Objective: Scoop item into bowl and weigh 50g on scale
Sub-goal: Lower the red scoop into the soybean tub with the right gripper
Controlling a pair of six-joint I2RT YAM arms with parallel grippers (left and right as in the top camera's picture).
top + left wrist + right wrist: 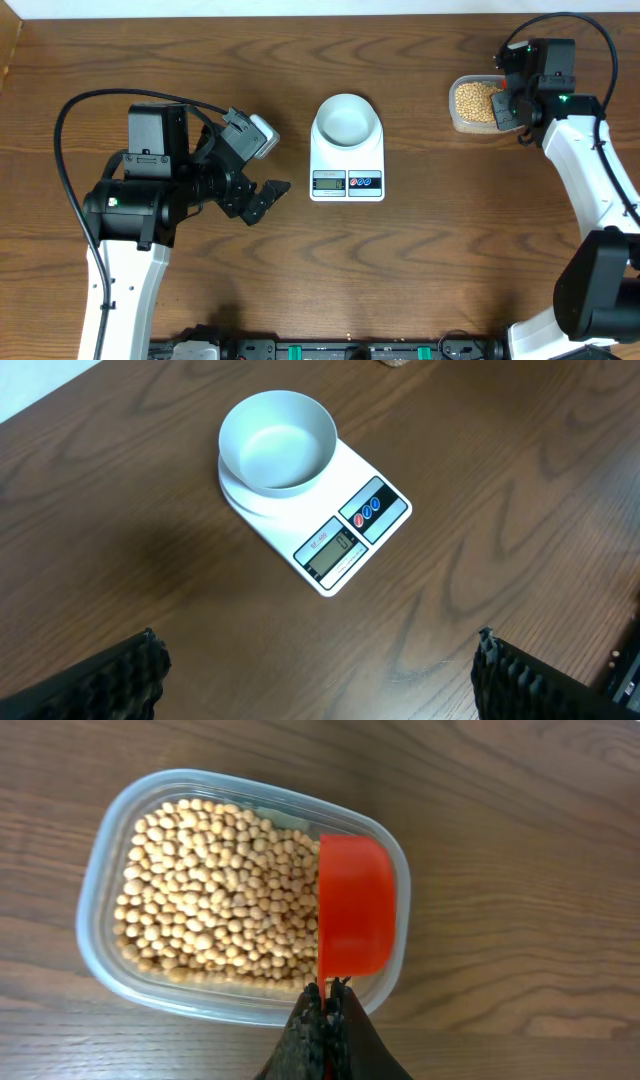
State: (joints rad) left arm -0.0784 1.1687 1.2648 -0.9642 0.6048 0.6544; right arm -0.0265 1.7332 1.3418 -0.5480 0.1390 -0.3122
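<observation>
Dark wooden table point(400, 260), white scale point(347, 160), clear tub point(454, 105)

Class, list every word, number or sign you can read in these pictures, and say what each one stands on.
Only the scale's display can be read for certain.
The scale, on its display: 0.
The print above the display: too small to read.
The three buttons: marks unreadable.
The bowl, tub and scoop: no text.

Overhead top-down, shares scale point(347, 160) w/ L wrist — R wrist close over tub point(95, 900).
</observation>
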